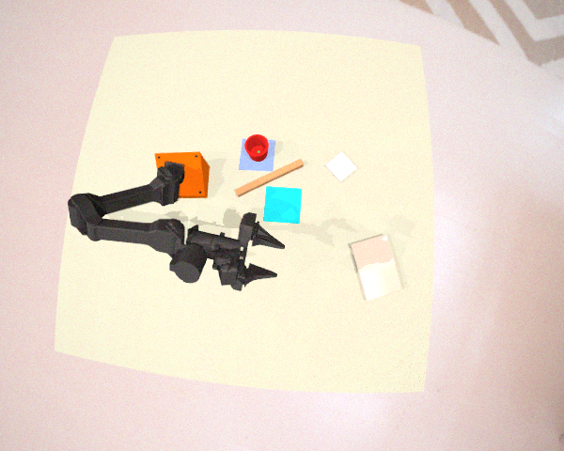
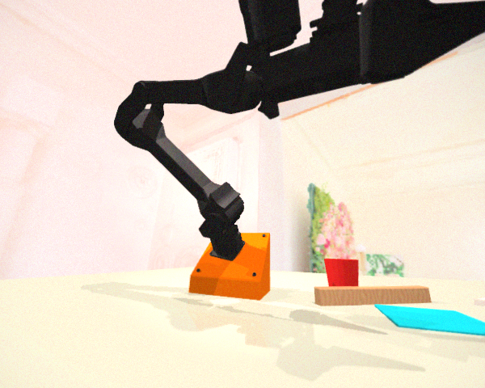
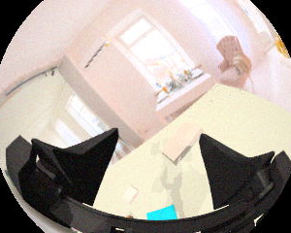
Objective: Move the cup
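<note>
The red cup (image 1: 257, 147) stands on the pale blue pad (image 1: 257, 161); the hand (image 1: 271, 259) gapes wide, well apart.

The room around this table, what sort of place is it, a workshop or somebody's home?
Probably a home-like room set up for tabletop practice: pale pink walls, a bright window, a flowery picture, and a robot arm bolted beside a red cup.

Grainy wooden bar (image 1: 270, 178); smooth matt red cup (image 1: 256, 147).

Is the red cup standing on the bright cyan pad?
No, the red cup stands on the pale blue pad, beyond the wooden bar from the cyan pad.
</note>
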{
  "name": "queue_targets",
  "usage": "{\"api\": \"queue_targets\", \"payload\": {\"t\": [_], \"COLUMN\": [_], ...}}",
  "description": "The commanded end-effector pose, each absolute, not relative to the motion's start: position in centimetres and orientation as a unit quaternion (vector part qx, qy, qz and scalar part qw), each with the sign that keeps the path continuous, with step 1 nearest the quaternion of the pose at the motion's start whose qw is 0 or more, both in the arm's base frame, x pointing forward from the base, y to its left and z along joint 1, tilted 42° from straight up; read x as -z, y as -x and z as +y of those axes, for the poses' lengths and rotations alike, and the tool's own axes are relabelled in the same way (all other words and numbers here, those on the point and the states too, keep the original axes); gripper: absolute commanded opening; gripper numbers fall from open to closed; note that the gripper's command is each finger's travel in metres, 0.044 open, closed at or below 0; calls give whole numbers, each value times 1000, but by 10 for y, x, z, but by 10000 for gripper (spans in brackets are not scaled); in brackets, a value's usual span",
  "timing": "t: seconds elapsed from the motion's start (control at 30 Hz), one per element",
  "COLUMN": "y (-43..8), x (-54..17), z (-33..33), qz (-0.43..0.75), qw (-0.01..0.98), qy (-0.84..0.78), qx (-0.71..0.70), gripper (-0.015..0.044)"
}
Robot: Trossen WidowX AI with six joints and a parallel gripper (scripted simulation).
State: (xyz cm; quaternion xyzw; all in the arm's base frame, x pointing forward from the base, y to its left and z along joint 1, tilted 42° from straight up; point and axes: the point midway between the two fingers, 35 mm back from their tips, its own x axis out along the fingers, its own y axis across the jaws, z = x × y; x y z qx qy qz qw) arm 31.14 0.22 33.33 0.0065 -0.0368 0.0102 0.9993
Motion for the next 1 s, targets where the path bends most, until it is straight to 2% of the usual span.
{"api": "queue_targets", "payload": {"t": [0.0,0.07,0.3,0.47,0.63,0.87,0.97], "y": [-312,-321,-348,-325,-281,-214,-203], "x": [-331,-311,-188,-102,-36,13,17], "z": [5,21,83,122,144,142,140], "qz": [-34,4,282,440,518,469,439], "qw": [999,999,942,860,789,752,755], "qy": [1,15,-183,-238,-219,-115,-90], "qx": [-15,-43,-12,98,249,449,478], "gripper": [374,321,148,148,148,148,148]}}
